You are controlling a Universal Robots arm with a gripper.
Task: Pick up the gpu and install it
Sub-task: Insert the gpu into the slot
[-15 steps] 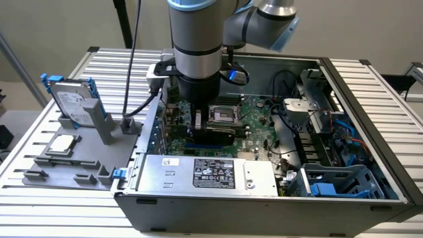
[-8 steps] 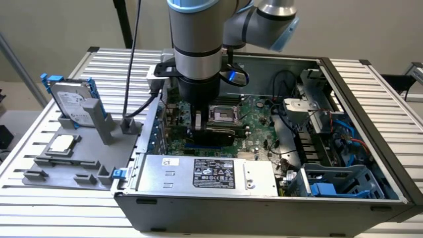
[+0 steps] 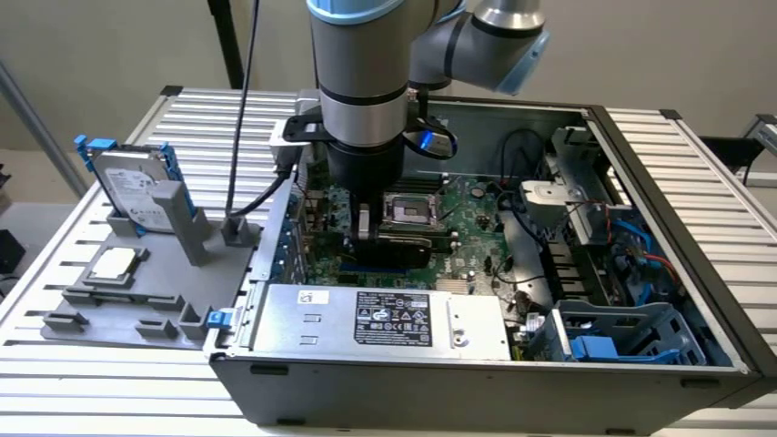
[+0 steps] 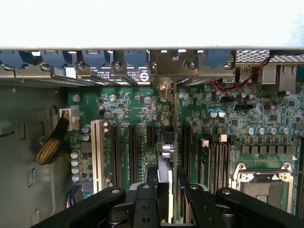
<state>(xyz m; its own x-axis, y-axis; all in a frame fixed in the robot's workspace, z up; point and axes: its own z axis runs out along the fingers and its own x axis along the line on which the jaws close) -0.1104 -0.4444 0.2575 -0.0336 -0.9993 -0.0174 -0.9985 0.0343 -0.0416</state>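
1. Gripper (image 3: 364,238) (image 4: 166,183) closed on the graphics card (image 4: 165,161), pinching its two flat faces. Card held on edge between the fingers (image 4: 148,190), low inside the open case (image 3: 680,182), directly under the wrist and over the main board (image 4: 142,109).
2. Judged to be the seating step, with the card at or just above the long slots (image 4: 133,147) running alongside the fingers. Cannot tell whether its lower edge is touching a slot.
3. To do it well:
   - Hold the card upright.
   - Line its lower edge along one slot, not between two.
   - Press straight down with no twist.
4. Watch the metal end strip (image 4: 164,90) beyond the fingertips. Guide it into the opening in the rear wall, under the row of blue clips (image 4: 128,57), without snagging.
5. Avoid drifting sideways toward the processor socket (image 4: 259,183) (image 3: 410,208), close beside the gripper.
6. Gained from the wrist view: the edge-on line-up of card, slots and rear wall. From the exterior view, much of that sits behind the arm's own body.
7. Gained from the exterior view:
   - How deep the gripper sits in the case.
   - The power supply box (image 3: 382,319) just in front of the gripper.
   - Well away outside the case, toward the exterior view's left of the gripper, a hard drive (image 3: 134,196) upright on a grey stand (image 3: 122,300), with a small square chip (image 3: 112,264) lying beside it.
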